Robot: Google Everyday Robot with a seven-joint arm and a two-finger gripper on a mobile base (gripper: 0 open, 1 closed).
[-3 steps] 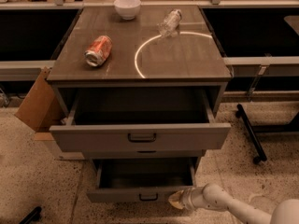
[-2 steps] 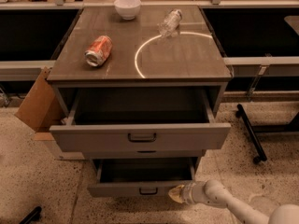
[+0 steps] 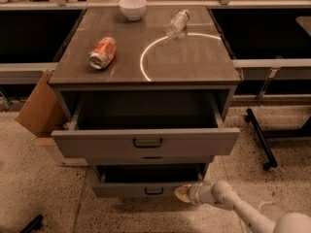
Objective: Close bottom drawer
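Observation:
The bottom drawer (image 3: 146, 190) is the lowest grey drawer of the cabinet, with a small dark handle at its centre. It stands a short way out, under the wide top drawer (image 3: 146, 142), which is pulled far out. A thin strip of the middle drawer front (image 3: 151, 158) shows just beneath it. My gripper (image 3: 181, 193) is at the end of the white arm coming in from the lower right. Its yellowish tip touches the right part of the bottom drawer's front.
On the cabinet top (image 3: 204, 67) lie a tipped orange can (image 3: 102, 52), a white bowl (image 3: 132, 7) and a tipped clear bottle (image 3: 176, 22). A cardboard box (image 3: 39, 110) leans at the cabinet's left. A black wheeled stand base (image 3: 260, 137) lies on the floor at the right.
The bottom drawer has slid further in under the top drawer. My gripper has followed it inward against its front.

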